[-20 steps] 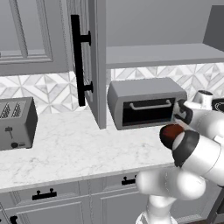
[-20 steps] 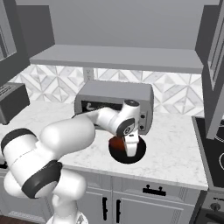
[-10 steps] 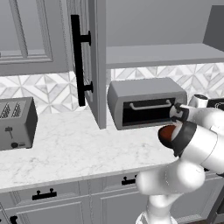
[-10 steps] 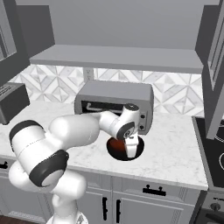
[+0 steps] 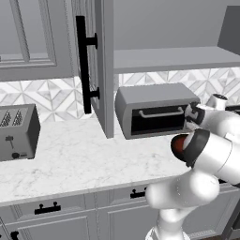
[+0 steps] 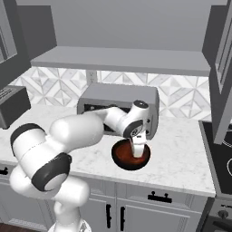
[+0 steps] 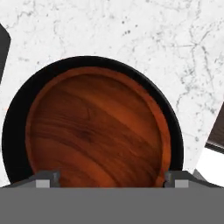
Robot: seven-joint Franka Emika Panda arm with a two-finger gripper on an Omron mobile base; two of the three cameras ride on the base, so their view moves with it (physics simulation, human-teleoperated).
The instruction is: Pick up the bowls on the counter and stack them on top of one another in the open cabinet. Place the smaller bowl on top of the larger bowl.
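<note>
The reddish-brown bowl [image 7: 96, 131] sits nested inside the wider black bowl [image 7: 13, 127], whose rim rings it. Both rest on the white marble counter [image 6: 181, 149], just in front of the toaster oven. My gripper [image 6: 137, 152] points straight down over the near side of the brown bowl [image 6: 127, 155]. It is open, and its fingertips [image 7: 48, 178] stand wide apart at the bowl's edge. In the left base view a patch of the brown bowl [image 5: 178, 145] shows behind my arm. The open cabinet's shelf [image 6: 122, 59] runs above the toaster oven and has nothing on it.
A grey toaster oven [image 6: 120, 102] stands directly behind the bowls. The cabinet door with its black bar handle [image 5: 83, 65] hangs open to the left. A toaster [image 5: 16, 131] sits at the far left of the counter. A dark stovetop [image 6: 222, 149] borders the counter on the right.
My elbow has swung a little to the right. The gripper stays above the nested bowls, and the brown one now lies flat in the black one.
</note>
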